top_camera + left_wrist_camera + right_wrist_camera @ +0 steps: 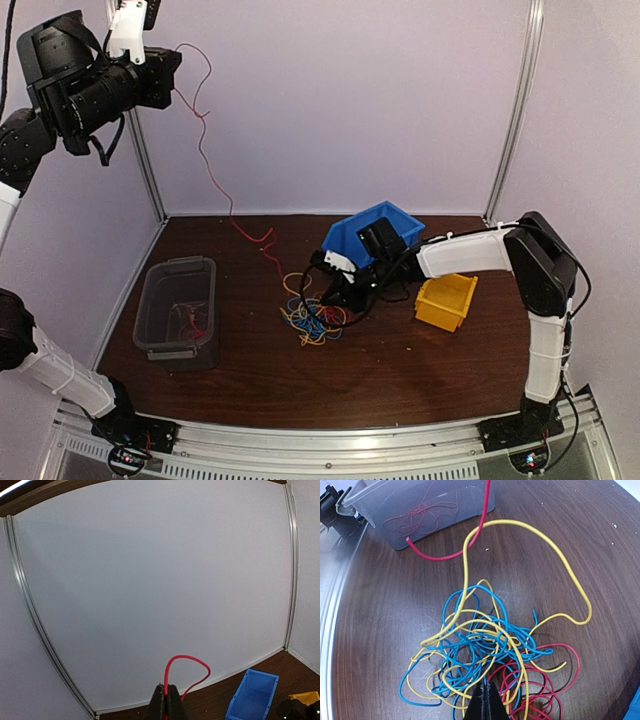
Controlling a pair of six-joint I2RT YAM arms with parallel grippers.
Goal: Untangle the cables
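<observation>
The cables lie as a tangle point(312, 322) of blue, yellow and red loops point(485, 645) on the brown table. One red cable point(205, 140) runs from the table up to my left gripper point(176, 60), which is raised high at the back left. In the left wrist view that gripper point(166, 690) is shut on the red cable point(187, 660), which arcs out above the tips. My right gripper point(328, 300) is down in the tangle. It point(488, 692) is shut, and a blue strand runs into the seam between the tips.
A clear grey bin point(150, 300) at the left holds a few red wires point(420, 515). A blue bin point(375, 225) stands tilted behind the right gripper, and a yellow bin point(445, 300) sits to its right. White walls enclose the table on three sides.
</observation>
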